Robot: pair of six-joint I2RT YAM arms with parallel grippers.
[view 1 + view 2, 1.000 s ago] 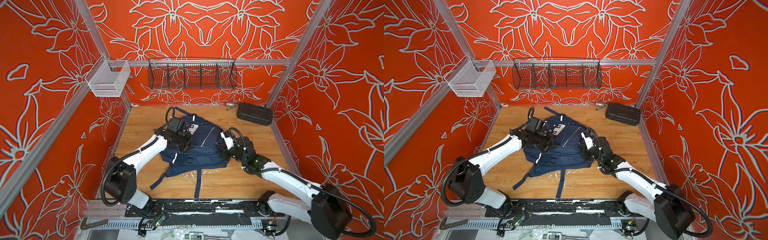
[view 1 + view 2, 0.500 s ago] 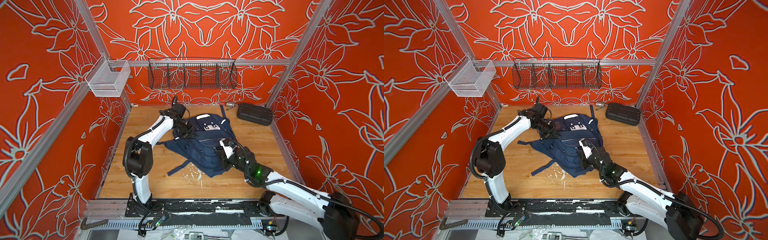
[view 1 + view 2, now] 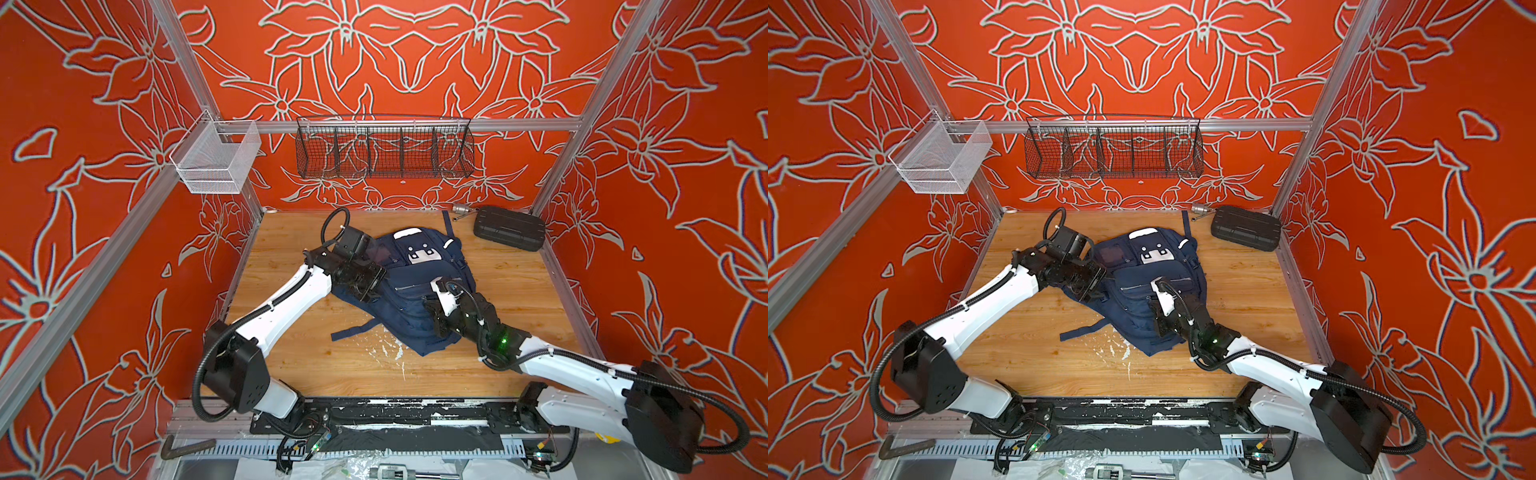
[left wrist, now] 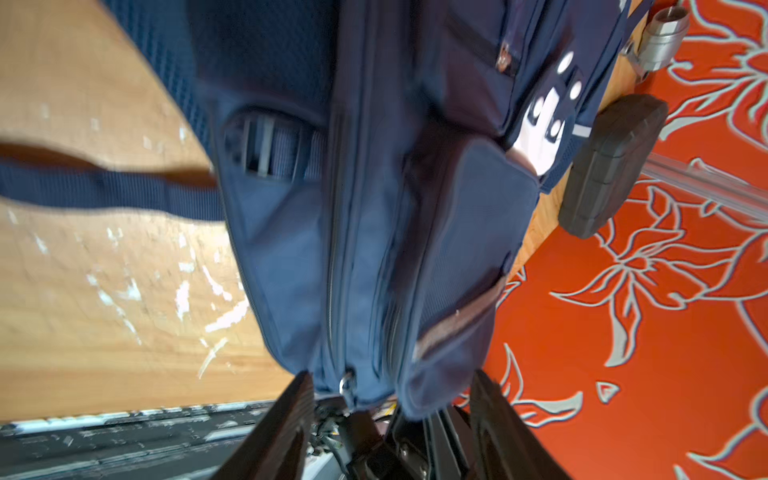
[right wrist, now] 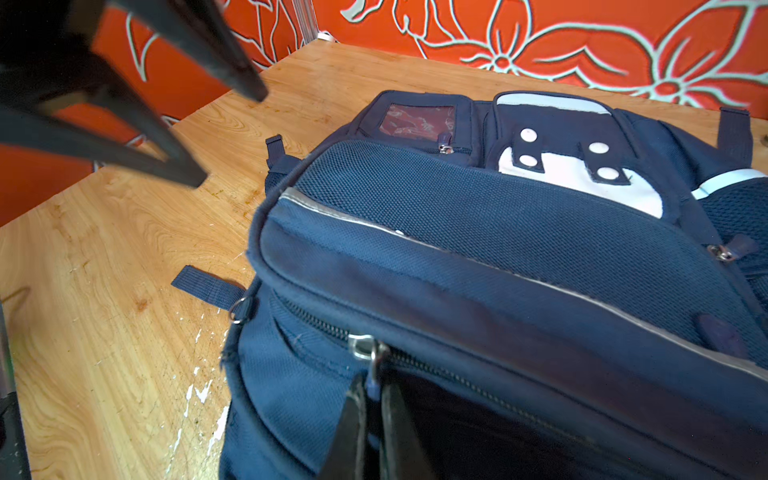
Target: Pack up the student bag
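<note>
The student bag point(image 3: 419, 266) point(image 3: 1142, 274) is navy with a white patch and lies flat on the wooden floor in both top views. My left gripper point(image 3: 365, 286) point(image 3: 1088, 286) sits at its left side. In the left wrist view this gripper point(image 4: 392, 399) is open, and nothing is between its fingers. My right gripper point(image 3: 432, 316) point(image 3: 1156, 320) rests on the bag's near right part. In the right wrist view it point(image 5: 372, 386) is shut on a zipper pull point(image 5: 373, 372) of the bag point(image 5: 498, 249), beside a dark open slit.
A black ribbed hard case point(image 3: 509, 227) point(image 3: 1246, 227) lies at the back right, with a small metal fitting point(image 3: 459, 209) beside it. A black wire basket point(image 3: 384, 149) and a white mesh basket point(image 3: 216, 160) hang on the walls. A loose strap point(image 3: 353, 330) trails over the scuffed floor.
My left gripper has opened and let go of the bag, and it is still at the bag's left side. The bag has turned and shifted. My right gripper stays shut on the zipper pull.
</note>
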